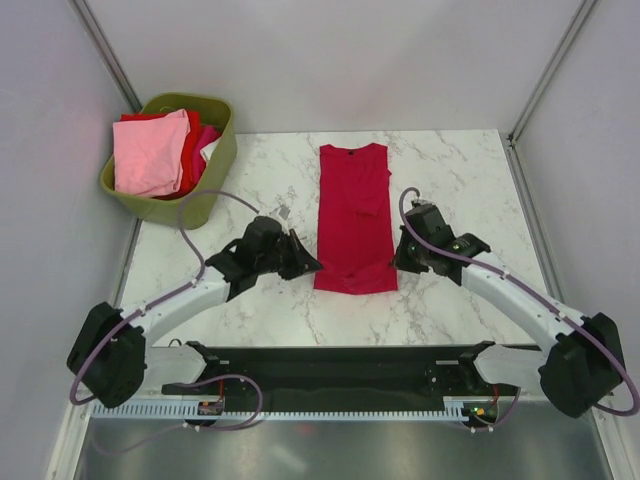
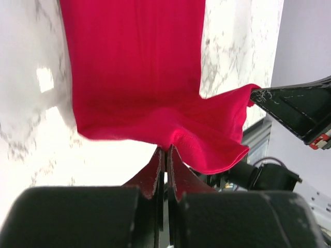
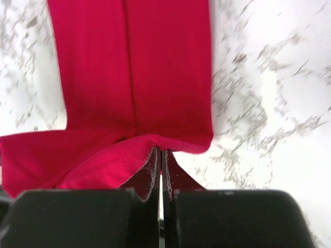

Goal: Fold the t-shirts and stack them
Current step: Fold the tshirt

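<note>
Left gripper point(image 2: 165, 150): closed tight, pinching the near left hem corner of the crimson t-shirt point(image 1: 354, 215).
Right gripper point(image 3: 160, 151): likewise closed, on the near right hem corner.
Done: we judge the sleeves folded in; it lies as a narrow strip mid-tabletop point(image 1: 455, 185), collar toward the far edge.
Left: hem-to-collar fold, we reckon, then stacking.
Basket point(image 1: 222, 150): far left corner, pink t-shirt point(image 1: 148, 152) and others unfolded inside.

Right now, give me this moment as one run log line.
left tool: shut on crimson t-shirt near-left hem corner | right tool: shut on near-right hem corner | shirt: narrow lengthwise fold on marble table
</note>
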Controlling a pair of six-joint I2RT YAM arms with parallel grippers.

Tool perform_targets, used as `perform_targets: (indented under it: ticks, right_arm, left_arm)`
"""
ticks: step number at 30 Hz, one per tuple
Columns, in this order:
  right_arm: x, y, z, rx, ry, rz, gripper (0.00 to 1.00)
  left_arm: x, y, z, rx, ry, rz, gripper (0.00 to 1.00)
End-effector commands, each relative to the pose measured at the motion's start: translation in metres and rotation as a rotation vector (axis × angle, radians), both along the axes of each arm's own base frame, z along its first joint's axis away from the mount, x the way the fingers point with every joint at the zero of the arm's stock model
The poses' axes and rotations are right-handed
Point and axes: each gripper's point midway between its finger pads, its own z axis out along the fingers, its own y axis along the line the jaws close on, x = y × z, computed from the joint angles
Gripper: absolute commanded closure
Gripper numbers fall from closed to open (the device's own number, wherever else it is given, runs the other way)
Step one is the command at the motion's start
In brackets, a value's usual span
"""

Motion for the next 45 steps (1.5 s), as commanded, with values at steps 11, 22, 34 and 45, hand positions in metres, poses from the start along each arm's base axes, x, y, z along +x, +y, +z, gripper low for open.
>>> perform_targets:
  ticks: [11,22,34,45]
  right_arm:
    - [0.109,-0.020,-0.007,-0.050,-0.046,-0.070,1.00]
    - [0.162,-0.019,-0.022,-0.044,-0.013,-0.101,1.00]
    - [0.195,-0.028,-0.039,-0.003,0.024,-0.124,1.00]
    - [0.212,-0.035,-0.035,0.028,0.013,-0.148,0.49]
  left_arm:
    - [0.090,-0.010,-0.002,0.116,-0.038,0.033,0.98]
    - [0.136,-0.005,-0.024,0.127,0.013,0.067,0.98]
    - [0.173,-0.009,-0.028,0.098,0.023,0.069,0.98]
    - [0.191,-0.016,-0.015,0.099,-0.057,-0.002,0.46]
